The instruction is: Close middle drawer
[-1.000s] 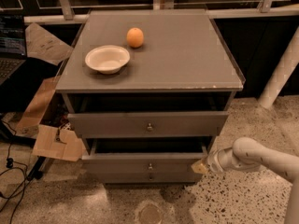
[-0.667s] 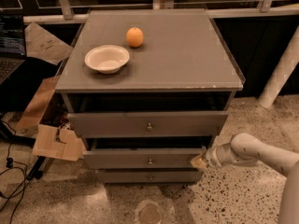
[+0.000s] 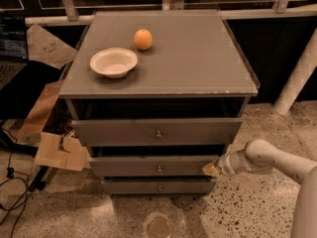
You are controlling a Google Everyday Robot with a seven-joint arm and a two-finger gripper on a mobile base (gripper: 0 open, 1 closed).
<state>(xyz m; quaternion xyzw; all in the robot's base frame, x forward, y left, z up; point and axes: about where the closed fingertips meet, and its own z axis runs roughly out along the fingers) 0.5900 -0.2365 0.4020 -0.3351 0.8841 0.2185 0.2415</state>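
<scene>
Single camera, high, in front of drawer unit (image 3: 188,58), pitched down — takes in top surface and all three fronts at once. Fairly near: unit fills centre, speckled floor (image 3: 247,212) along 6 o'clock edge, white rail (image 3: 277,14) at 12. Arm (image 3: 277,160) enters from 4 o'clock — gripper (image 3: 212,169) at right end of middle drawer (image 3: 148,166) front.

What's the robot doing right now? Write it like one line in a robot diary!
middle drawer: closed | gripper: at the drawer's right front corner | task: close drawer, done
</scene>
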